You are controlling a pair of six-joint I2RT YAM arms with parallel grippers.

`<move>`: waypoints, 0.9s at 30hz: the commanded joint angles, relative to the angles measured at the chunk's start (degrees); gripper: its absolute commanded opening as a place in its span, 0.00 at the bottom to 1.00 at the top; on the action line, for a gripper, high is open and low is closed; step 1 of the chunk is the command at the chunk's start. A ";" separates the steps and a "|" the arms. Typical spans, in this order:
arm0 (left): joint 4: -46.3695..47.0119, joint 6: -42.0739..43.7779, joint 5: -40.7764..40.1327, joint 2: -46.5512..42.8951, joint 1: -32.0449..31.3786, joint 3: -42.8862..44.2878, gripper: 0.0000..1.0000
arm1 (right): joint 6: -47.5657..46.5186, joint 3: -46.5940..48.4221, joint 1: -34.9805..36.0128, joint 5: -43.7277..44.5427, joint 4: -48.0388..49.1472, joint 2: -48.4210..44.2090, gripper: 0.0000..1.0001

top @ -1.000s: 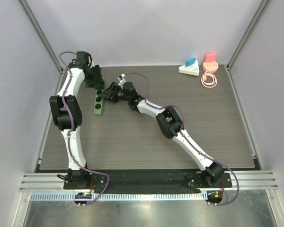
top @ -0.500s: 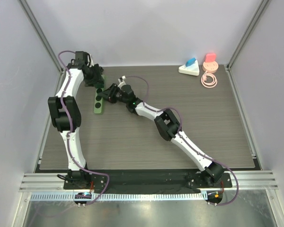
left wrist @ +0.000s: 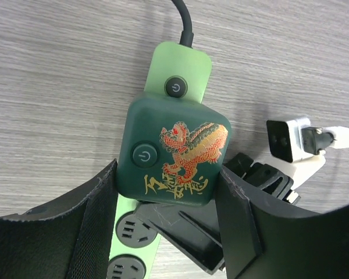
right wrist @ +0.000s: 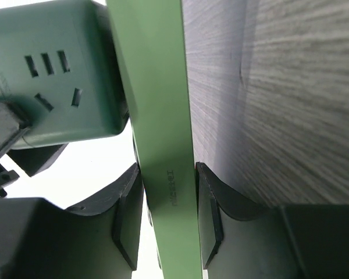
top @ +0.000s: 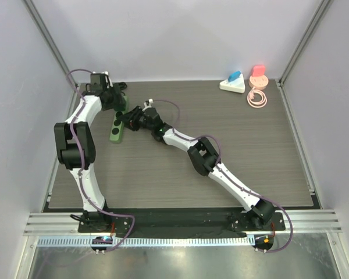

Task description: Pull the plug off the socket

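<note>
A light green power strip lies at the back left of the table, and a dark green cube plug with a red and gold dragon sits on its face. My left gripper is shut on the cube's two sides; it also shows in the top view. My right gripper is shut on the strip, one pad on each face. The cube lies against the strip just above my fingers. In the top view the right gripper is right beside the left one.
The strip's black cable runs toward the back wall. A white triangular socket with a blue plug, a pink block and a coiled pink cable lie at the back right. The side rails stand close on the left.
Both grippers and the strip have shifted a little to the left, and the strip has turned slightly. The left arm's elbow has swung outward to the left.
</note>
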 commanded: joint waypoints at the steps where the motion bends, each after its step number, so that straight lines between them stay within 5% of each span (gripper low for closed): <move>1: 6.65 -5.31 6.66 -10.83 -0.84 -3.89 0.00 | 7.03 -0.30 -2.02 9.17 -11.11 3.00 0.01; 9: 10.09 -6.09 6.39 -11.81 2.67 -6.54 0.00 | 6.18 -1.88 -2.81 6.70 -8.72 3.27 0.01; 13: 1.18 -16.47 13.95 -5.33 7.33 1.44 0.00 | 0.10 -1.44 -2.81 9.33 -14.08 1.52 0.01; 21: 1.65 -8.83 5.44 -6.10 4.69 2.87 0.00 | -1.22 -0.11 -2.72 11.00 -17.97 1.42 0.01; 25: 2.44 -8.39 11.47 -5.05 5.39 2.08 0.00 | -2.45 0.58 -2.72 9.34 -16.29 2.12 0.01; 27: 2.53 -7.69 15.87 -3.99 5.57 4.00 0.18 | -4.12 -0.03 -2.63 9.07 -16.21 1.78 0.01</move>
